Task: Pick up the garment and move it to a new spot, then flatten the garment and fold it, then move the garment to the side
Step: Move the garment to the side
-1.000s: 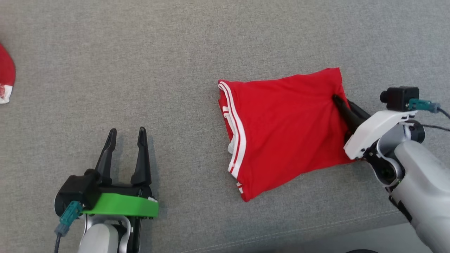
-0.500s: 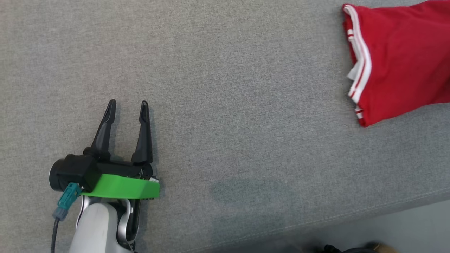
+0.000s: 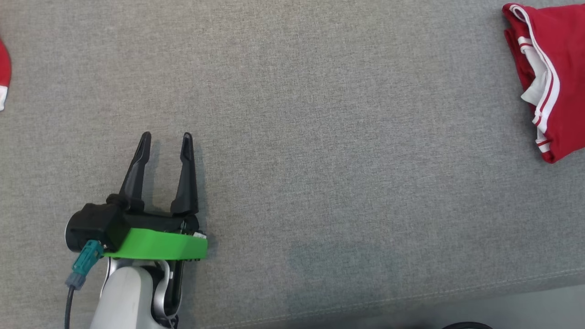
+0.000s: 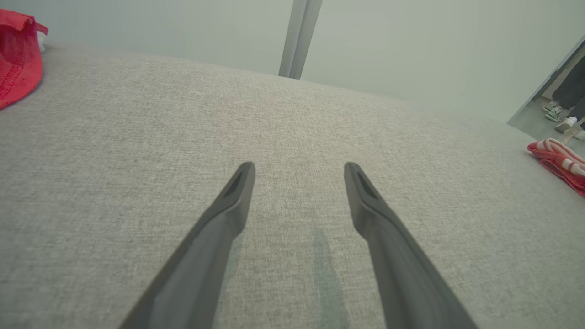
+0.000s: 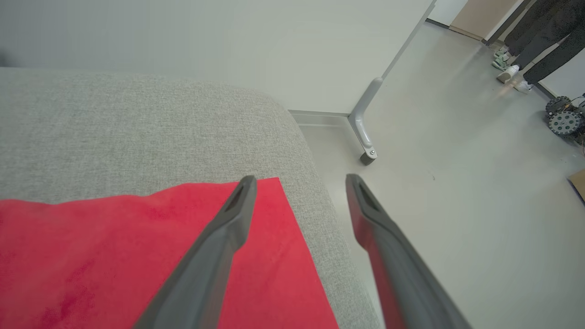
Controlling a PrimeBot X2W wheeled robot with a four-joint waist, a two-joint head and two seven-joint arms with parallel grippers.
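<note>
The garment (image 3: pixel 557 68) is a folded red piece with white stripes along its left hem, lying at the far right of the grey cushion (image 3: pixel 320 137). In the right wrist view my right gripper (image 5: pixel 300 179) hangs open just above the garment's (image 5: pixel 114 256) corner at the cushion's rounded edge, with nothing between its fingers. My left gripper (image 3: pixel 166 135) rests open low over bare cushion at the lower left, far from the garment (image 4: pixel 555 157). Its fingers (image 4: pixel 228 214) hold nothing.
Another red cloth (image 3: pixel 2 73) lies at the cushion's far left edge (image 4: pixel 18 55). Past the cushion's right end is pale floor with a partition foot on a castor (image 5: pixel 368 157). People's legs (image 5: pixel 530 36) stand farther off.
The garment has been dragged far to the right across the cushion. My right gripper, shut on it a second ago, has let go and opened. The left arm has barely moved.
</note>
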